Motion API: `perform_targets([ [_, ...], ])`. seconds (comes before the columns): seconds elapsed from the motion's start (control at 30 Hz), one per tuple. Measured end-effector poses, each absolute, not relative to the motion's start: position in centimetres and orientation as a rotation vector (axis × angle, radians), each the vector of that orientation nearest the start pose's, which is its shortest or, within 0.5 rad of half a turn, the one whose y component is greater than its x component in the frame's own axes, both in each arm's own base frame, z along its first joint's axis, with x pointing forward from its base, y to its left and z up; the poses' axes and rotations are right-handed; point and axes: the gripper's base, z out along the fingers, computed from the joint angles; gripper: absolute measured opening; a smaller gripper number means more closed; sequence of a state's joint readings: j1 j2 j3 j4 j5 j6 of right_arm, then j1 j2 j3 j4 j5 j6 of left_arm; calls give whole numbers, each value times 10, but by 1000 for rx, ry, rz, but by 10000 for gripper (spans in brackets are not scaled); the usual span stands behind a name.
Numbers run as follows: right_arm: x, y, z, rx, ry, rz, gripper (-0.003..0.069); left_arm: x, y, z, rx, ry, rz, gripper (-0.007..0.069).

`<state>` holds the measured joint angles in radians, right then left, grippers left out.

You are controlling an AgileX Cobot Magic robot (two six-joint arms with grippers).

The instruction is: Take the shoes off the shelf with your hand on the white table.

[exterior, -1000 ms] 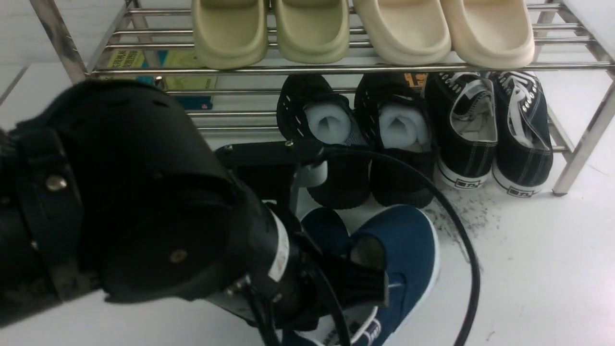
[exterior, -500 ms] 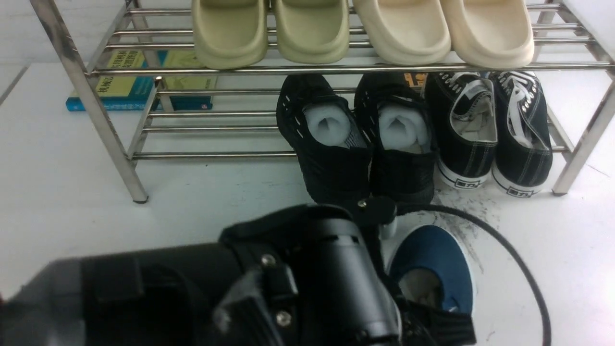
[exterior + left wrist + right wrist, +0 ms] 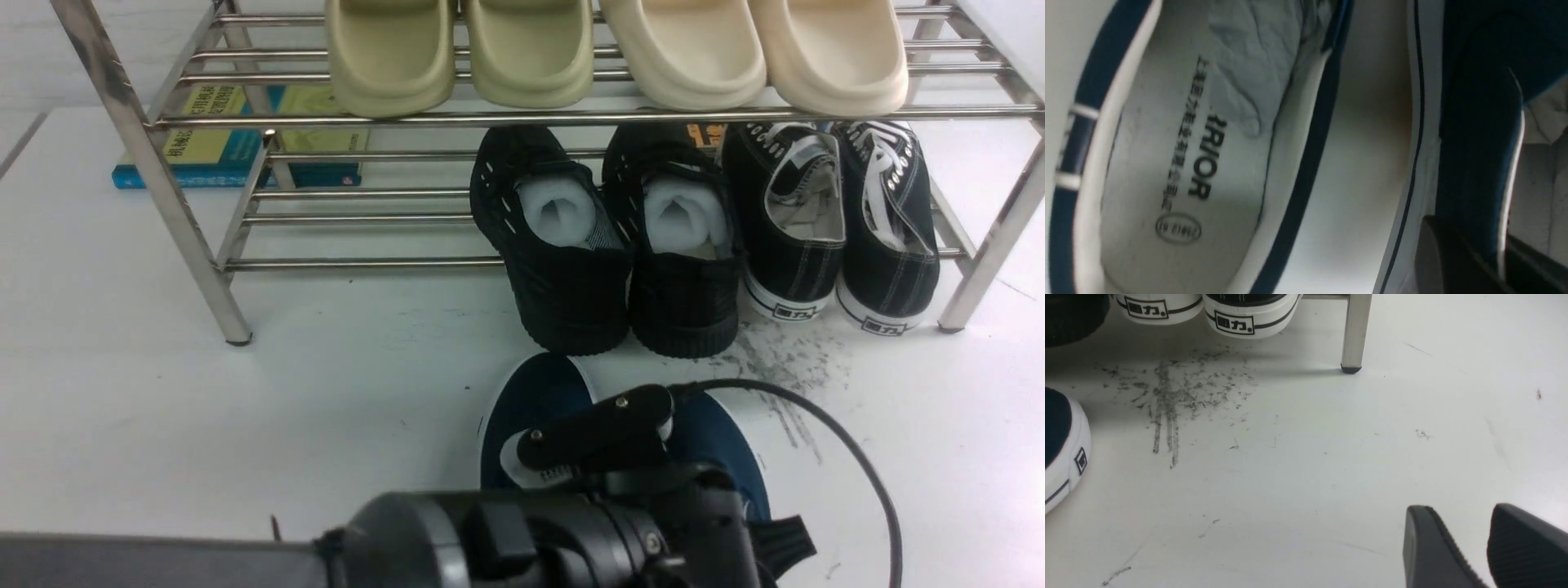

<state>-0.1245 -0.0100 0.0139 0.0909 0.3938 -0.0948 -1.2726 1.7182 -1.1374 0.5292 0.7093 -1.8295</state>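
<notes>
The navy-blue shoes (image 3: 535, 400) lie side by side on the white table (image 3: 245, 408) in front of the chrome shelf (image 3: 571, 117), toes toward it. My left arm (image 3: 571, 531) covers their heels, so the front view hides that gripper. In the left wrist view one shoe shows its insole and paper stuffing (image 3: 1180, 163). My left gripper (image 3: 1498, 261) is shut across the blue side wall of the other shoe (image 3: 1474, 143), one finger outside and one inside. My right gripper (image 3: 1457, 510) is open and empty above bare table, well to the right of a navy toe (image 3: 1061, 457).
Black mesh shoes (image 3: 604, 245) and black laced sneakers (image 3: 833, 220) stand on the lower tier. Green slippers (image 3: 457, 49) and beige slippers (image 3: 751, 49) sit on top. A book (image 3: 220, 139) lies behind the shelf. Grey scuff streaks (image 3: 1167, 400) mark the table near a shelf leg (image 3: 1355, 330).
My left arm has dropped from the left toward the near edge. The right navy shoe went from tilted and lifted to lying beside the left one on the table, both toes now showing.
</notes>
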Motion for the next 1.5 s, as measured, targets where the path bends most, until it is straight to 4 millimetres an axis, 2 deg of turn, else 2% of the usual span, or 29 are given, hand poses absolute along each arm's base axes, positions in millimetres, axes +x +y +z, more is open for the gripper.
perform_targets([
  [0.2, 52, -3, 174, 83, 1878, -60, 240, 136, -322, 211, -314, 2609, -391, 55],
  [0.5, 52, -3, 174, 83, 1878, -60, 240, 136, -323, 207, -325, 2612, -380, 88],
  [0.63, 52, -3, 174, 83, 1878, -60, 240, 136, -324, 207, -318, 2609, -380, 147],
  [0.83, 52, -3, 174, 83, 1878, -60, 240, 136, -323, 208, -249, 2604, -356, 304],
  [0.97, 52, -3, 174, 83, 1878, -60, 240, 136, -324, 209, -243, 2603, -367, 356],
  [1.07, 52, -3, 174, 83, 1878, -60, 240, 136, -324, 220, -213, 2589, -394, 373],
  [1.17, 52, -3, 174, 83, 1878, -60, 240, 136, -318, 250, -138, 2548, -428, 375],
  [1.2, 52, -3, 174, 83, 1878, -60, 240, 135, -313, 265, -94, 2526, -443, 369],
  [1.27, 52, -3, 174, 83, 1878, -60, 240, 134, -308, 276, -67, 2517, -440, 359],
  [1.3, 52, -3, 174, 83, 1878, -60, 240, 131, -297, 293, -3, 2503, -429, 338],
  [1.5, 52, -3, 174, 83, 1878, -60, 240, 116, -242, 343, 227, 2484, -298, 179],
])
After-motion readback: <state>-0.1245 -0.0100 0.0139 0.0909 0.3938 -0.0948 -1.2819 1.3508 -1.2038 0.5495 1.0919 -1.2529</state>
